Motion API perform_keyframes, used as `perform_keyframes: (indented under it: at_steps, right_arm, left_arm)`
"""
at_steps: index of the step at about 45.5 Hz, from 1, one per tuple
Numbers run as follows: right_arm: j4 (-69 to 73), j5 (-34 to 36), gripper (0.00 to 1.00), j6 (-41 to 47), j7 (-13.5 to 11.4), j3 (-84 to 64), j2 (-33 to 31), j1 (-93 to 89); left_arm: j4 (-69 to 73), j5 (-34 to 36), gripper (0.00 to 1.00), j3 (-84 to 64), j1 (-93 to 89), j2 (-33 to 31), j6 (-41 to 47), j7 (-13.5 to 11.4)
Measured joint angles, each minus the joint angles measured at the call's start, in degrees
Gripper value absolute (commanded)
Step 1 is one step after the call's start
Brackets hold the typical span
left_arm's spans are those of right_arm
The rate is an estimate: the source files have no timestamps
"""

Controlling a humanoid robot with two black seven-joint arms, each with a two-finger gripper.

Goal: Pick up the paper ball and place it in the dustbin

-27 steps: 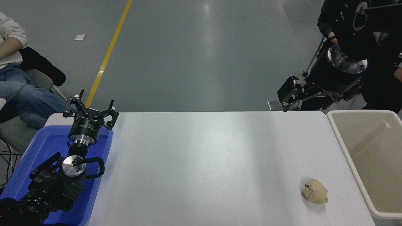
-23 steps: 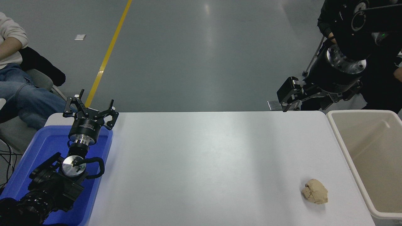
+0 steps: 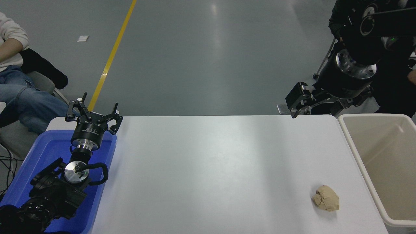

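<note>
Your paper ball [image 3: 326,202] lies loose on the tabletop [image 3: 211,169], just beside the dustbin [image 3: 356,156]. Your right gripper [image 3: 297,105] hangs well apart at the far edge; I cannot tell its fingers' spread. A narrow descent could knock the light ball away; the left gripper [image 3: 92,110] sits parked, fingers wide.

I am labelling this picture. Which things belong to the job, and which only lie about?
Job: paper ball; dustbin; right gripper, raised beyond the table's far edge.

Lying about: blue tray; parked left gripper above it; seated person; white table.
</note>
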Motion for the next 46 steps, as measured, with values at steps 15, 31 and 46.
perform_keyframes:
  at_steps: [15,31,46]
  right_arm:
    - [-2.0,0.0,1.0,0.0,0.1,0.2,-0.1,-0.6]
    - [-8.8,-0.7,1.0,0.0,0.1,0.4,-2.0,-5.3]
    - [-17.9,-2.2,1.0,0.0,0.1,1.7,-10.3,-12.3]
  left_arm:
    - [0.0,0.0,0.99,0.0,0.0,0.0,0.0,0.0]
    - [0.0,0.0,0.99,0.0,0.0,0.0,0.0,0.0]
    - [0.0,0.0,0.99,0.0,0.0,0.0,0.0,0.0]
